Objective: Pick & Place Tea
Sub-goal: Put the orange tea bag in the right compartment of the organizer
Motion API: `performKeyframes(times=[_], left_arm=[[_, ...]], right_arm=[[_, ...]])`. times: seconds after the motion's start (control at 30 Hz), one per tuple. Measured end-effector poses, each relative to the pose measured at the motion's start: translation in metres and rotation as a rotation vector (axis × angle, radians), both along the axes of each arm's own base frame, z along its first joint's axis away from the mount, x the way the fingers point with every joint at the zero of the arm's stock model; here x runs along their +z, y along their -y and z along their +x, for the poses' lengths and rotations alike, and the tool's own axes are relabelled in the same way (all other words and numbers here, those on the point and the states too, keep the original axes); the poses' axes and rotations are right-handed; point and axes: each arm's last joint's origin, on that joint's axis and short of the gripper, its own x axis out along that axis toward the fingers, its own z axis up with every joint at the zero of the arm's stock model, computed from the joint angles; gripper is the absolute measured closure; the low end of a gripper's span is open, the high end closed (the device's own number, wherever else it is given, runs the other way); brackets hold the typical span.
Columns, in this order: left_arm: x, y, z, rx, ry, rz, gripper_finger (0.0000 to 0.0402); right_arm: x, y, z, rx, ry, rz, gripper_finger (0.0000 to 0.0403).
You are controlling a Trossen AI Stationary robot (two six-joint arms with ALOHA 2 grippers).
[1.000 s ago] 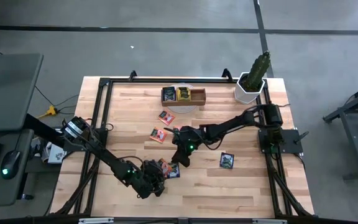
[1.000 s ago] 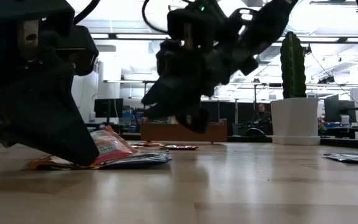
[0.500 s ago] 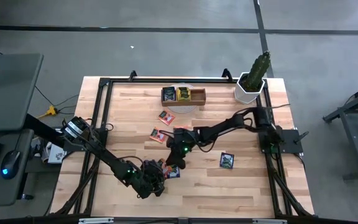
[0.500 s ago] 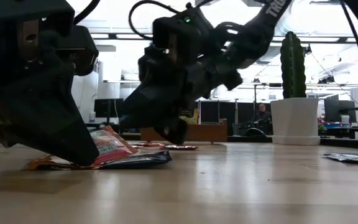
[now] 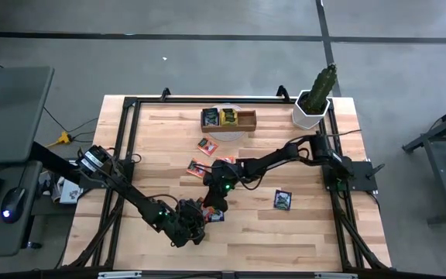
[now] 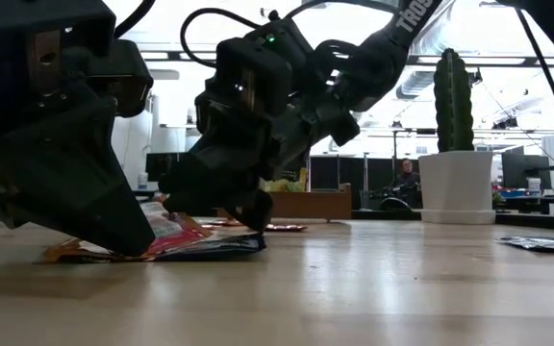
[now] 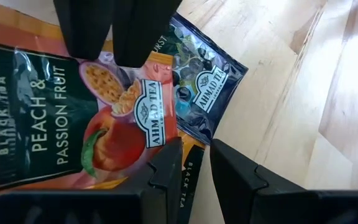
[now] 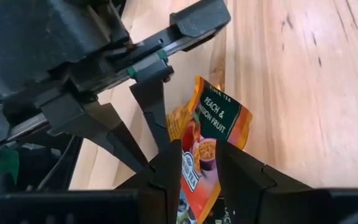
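sachets (image 5: 211,211) half under both tools

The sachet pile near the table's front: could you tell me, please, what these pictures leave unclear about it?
- High view: the pile is mostly hidden under the left gripper and right gripper; the count is unclear.
- Low view: the sachets lie edge-on, labels unreadable.
- Left wrist view: the dark blue sachet is partly covered by the peach sachet.

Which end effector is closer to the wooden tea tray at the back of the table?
Right. The right end effector sits mid-table, nearer the wooden tray. The left end effector is farther off, by the front edge.
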Motion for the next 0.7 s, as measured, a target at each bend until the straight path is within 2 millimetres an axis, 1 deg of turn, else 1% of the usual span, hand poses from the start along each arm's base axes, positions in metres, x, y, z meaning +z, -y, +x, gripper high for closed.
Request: performKeyframes(times=[0.17, 0.57, 0.7], left_arm=[[0.000, 0.000, 0.000, 0.000, 0.000, 0.000, 0.0315], [0.000, 0.000, 0.000, -0.018, 0.001, 0.011, 0.0315], [0.000, 0.000, 0.000, -0.018, 0.001, 0.011, 0.0315]], right_arm=[[-0.005, 0.004, -0.001, -0.055, -0.039, -0.060, 0.0308], [-0.003, 0.018, -0.002, -0.065, -0.059, -0.020, 0.0307], [-0.003, 0.020, -0.002, -0.062, -0.065, -0.009, 0.0285]])
